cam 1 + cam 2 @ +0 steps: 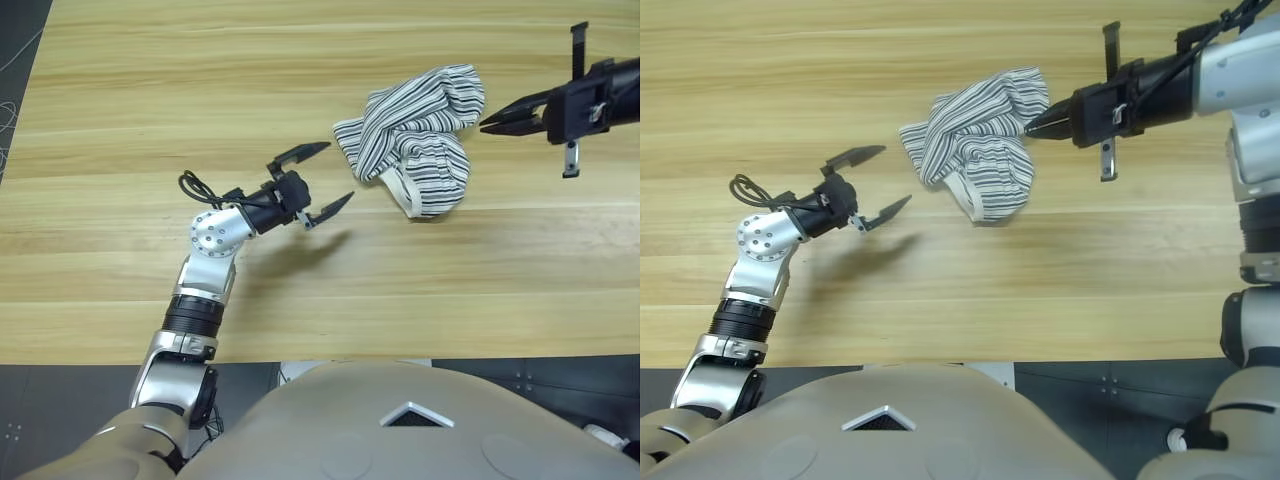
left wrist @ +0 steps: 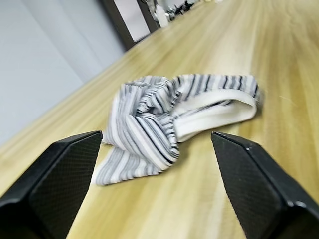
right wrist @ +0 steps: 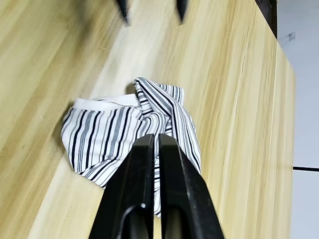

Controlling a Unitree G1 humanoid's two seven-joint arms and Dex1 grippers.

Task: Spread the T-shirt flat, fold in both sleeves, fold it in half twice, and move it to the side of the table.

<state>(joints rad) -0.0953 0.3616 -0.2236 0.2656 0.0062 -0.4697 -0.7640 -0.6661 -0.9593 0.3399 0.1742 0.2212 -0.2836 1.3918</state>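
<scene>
No readable text, no labels, no numbers, no signs

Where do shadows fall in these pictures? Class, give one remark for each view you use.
Left eye view: the left tool casts a soft shadow on the table, on the robot's side of it. Right eye view: a thin shadow edges the T-shirt on its near side. Right wrist view: dark shadow lies along the white hem, beyond the shut right tool.

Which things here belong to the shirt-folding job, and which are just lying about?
Job: striped T-shirt, crumpled; table; open left gripper; shut right gripper.
Lying about: thin wires on the floor.
</scene>
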